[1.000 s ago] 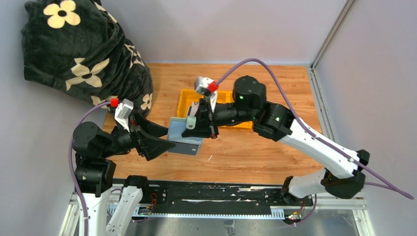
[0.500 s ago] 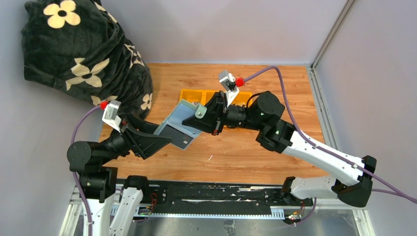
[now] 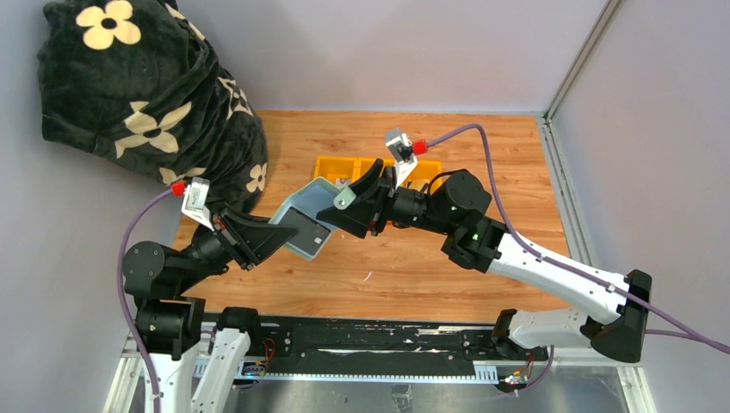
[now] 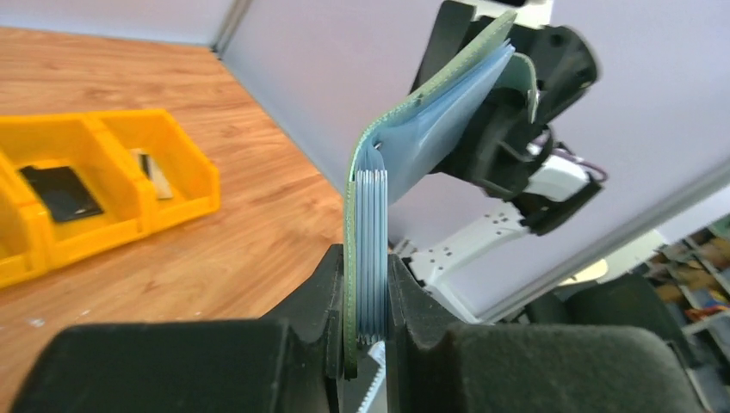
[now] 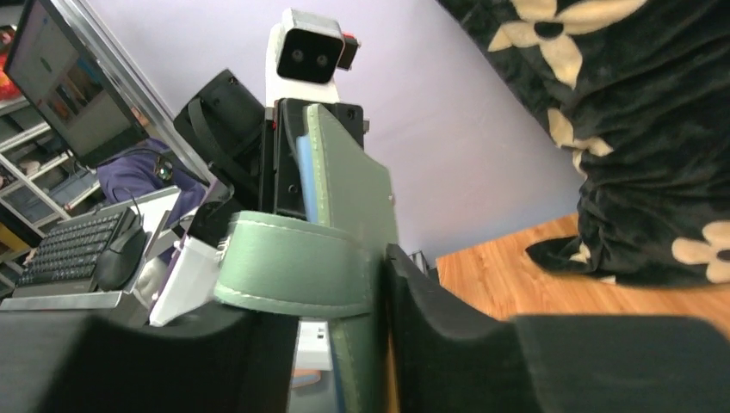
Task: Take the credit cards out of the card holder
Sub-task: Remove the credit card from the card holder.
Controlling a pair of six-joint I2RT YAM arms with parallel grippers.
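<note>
Holder: the card holder (image 3: 301,222) hung in the air above the bench (image 3: 430,267), spanning the gap between my two arms, just in front of the yellow tray (image 3: 331,165).
Left jaws: clamped on the holder's near half, pinching the green cover and the stack of light blue leaves (image 4: 372,258) together.
Right jaws: set around the far flap, with the clasp strap (image 5: 293,262) draped across one side. I could not tell whether they pinched the flap or only flanked it.
Axis: the holder's long side ran from my left jaws up and away toward my right jaws, bent open at the fold.
Cards: a dark card (image 3: 305,232) showed on the open inner face, close to my left jaws. A black card (image 4: 60,191) lay in one compartment of the tray.
Next move, as I judged it: my right jaws would have to quit the flap and take that dark card by its free edge while my left held firm.
Writing: I could read none on the holder or the cards.
</note>
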